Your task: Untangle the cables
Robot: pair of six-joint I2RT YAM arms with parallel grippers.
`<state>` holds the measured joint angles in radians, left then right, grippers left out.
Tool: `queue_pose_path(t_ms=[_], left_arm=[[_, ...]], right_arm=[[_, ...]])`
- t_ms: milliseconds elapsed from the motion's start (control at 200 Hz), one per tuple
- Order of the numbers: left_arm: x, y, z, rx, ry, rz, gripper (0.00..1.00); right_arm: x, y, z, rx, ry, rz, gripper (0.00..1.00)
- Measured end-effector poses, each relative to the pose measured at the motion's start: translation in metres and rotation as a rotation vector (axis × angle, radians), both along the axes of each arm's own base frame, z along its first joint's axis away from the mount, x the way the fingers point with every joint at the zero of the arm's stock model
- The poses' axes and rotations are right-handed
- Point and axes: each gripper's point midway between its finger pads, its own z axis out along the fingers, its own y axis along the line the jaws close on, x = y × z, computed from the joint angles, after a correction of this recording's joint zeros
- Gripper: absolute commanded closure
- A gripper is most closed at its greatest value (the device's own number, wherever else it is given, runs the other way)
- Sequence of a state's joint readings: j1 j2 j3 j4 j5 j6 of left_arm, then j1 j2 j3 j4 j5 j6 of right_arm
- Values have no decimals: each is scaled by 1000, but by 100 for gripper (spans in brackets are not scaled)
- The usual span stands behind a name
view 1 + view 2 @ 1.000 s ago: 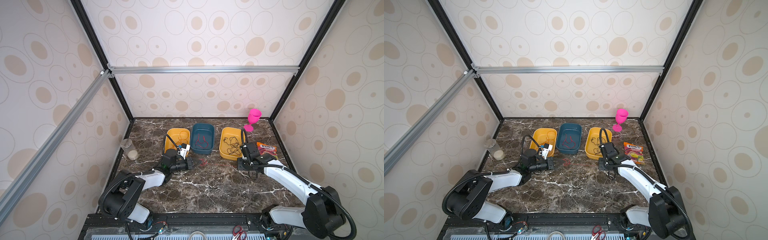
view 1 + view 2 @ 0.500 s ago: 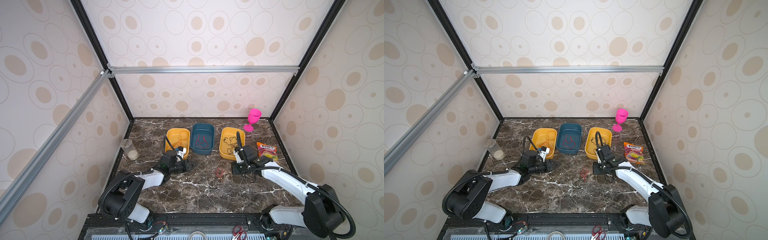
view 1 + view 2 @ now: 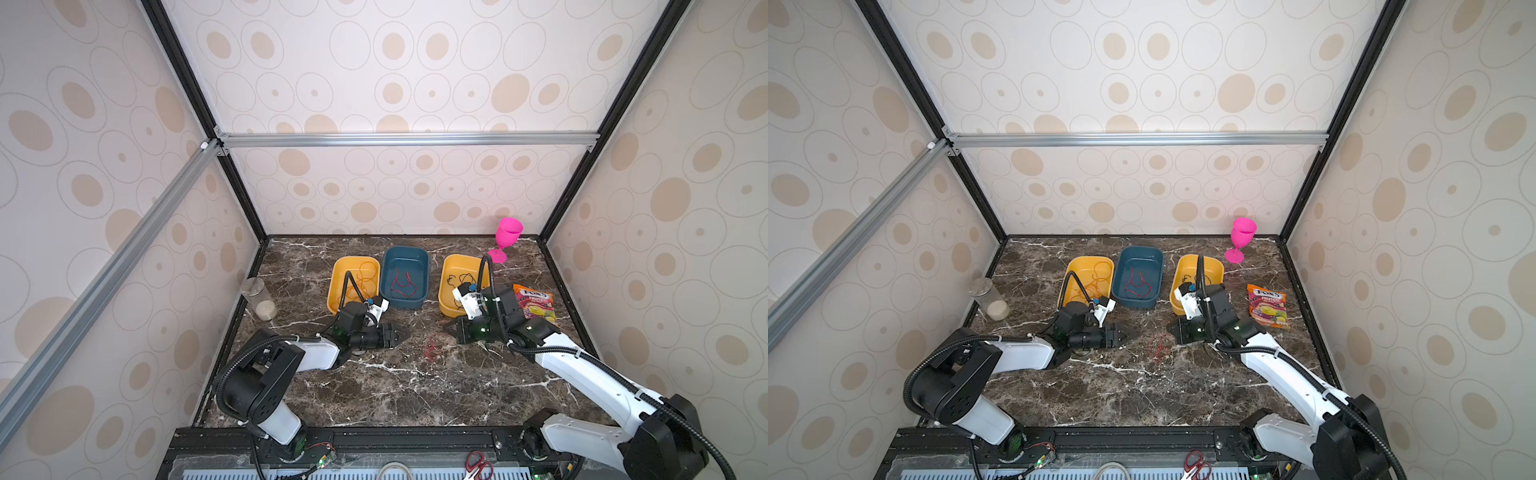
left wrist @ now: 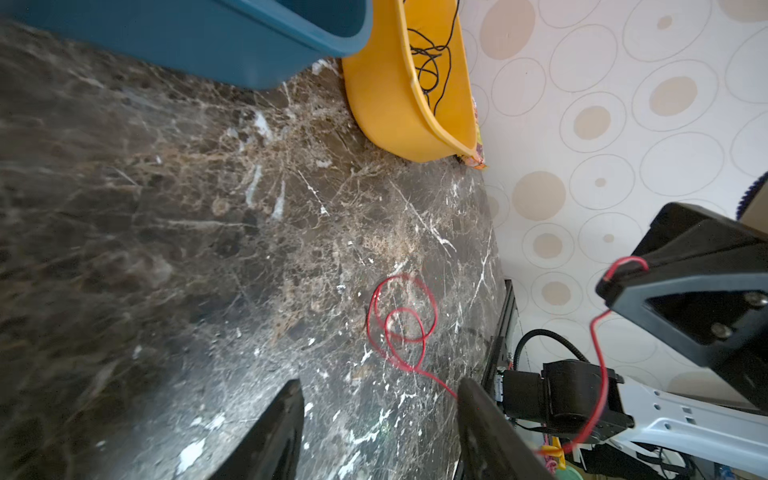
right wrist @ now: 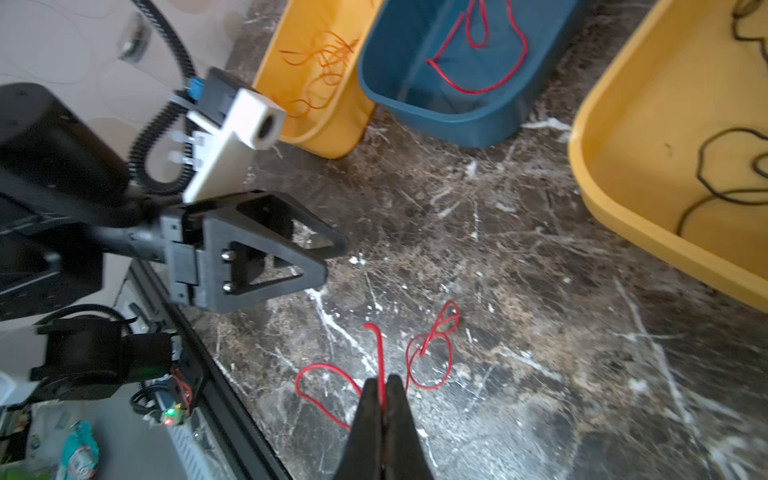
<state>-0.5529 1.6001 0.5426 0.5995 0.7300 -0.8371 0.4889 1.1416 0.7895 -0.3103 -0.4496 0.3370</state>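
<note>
Left fingers (image 4: 286,419): spread apart, holding nothing.
Right fingers (image 5: 370,411): pressed together, pinching the red cable (image 5: 380,353).
Red cable: loose loops on the worktop (image 3: 415,395) centre, between both arms, nearer than the blue tray (image 3: 405,304).

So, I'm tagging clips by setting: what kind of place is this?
Probably a robot test booth, not a home: a left arm and right arm mounted on a rail along the table front, patterned panels on an aluminium frame boxing it in, a blue tray holding red cables.
</note>
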Motion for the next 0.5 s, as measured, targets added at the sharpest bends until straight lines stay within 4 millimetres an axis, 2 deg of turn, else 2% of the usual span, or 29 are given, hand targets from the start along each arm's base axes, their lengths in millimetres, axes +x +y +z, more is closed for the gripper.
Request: queue_pose_path(t_ms=[345,500], left_arm=[[-17,-26,4,-88,7,-110,36],[-24,-29,5,-85,8,-133,36]], right_arm=[[-7,23,23,130,-36,121,100],[-2,27,28,145,-48,134,100]])
